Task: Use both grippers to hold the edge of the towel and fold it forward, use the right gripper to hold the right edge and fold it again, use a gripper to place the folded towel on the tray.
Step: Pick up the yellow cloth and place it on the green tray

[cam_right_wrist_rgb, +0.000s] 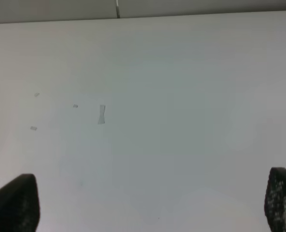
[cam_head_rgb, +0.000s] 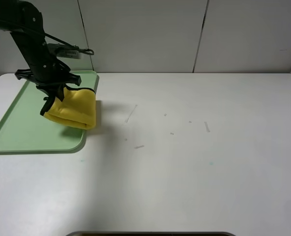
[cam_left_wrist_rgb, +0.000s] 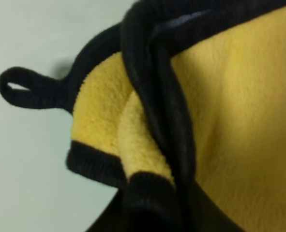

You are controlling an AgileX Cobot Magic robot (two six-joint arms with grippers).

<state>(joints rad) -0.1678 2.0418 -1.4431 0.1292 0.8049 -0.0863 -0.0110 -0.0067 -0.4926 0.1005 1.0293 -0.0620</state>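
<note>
The left gripper [cam_head_rgb: 50, 100] has its jaws clamped on the folded towel [cam_head_rgb: 76, 109], pinching the bunched black edge of the towel [cam_left_wrist_rgb: 155, 92] at the cloth's left end. The yellow bundle hangs from that grip over the right part of the tray [cam_head_rgb: 22, 128], its right end reaching out past the tray's right rim above the desk [cam_head_rgb: 194, 167]. Whether its underside touches the tray cannot be told from the high view. In the left wrist view the small black loop [cam_left_wrist_rgb: 22, 89] sticks out from the trim, with pale green tray behind it; the fingers themselves are lost in dark blur along the picture's border.

The right gripper [cam_right_wrist_rgb: 147, 212] has its jaws spread wide, holding nothing. Only the two dark fingertips [cam_right_wrist_rgb: 12, 203] show at the corners of its wrist view, over bare desk. This arm does not appear in the high view.

The tray lies at the desk's far left, close to the wall [cam_head_rgb: 184, 34]. The desk is white and matt, with a few small pale scraps [cam_head_rgb: 206, 127] scattered near its middle and a soft shadow to the right of the towel. The wall behind is made of plain white panels with thin dark seams. The left arm's upper part is cut off by the top left corner of the high view. A dark curved shape at the bottom border of that view is too cropped to identify.
</note>
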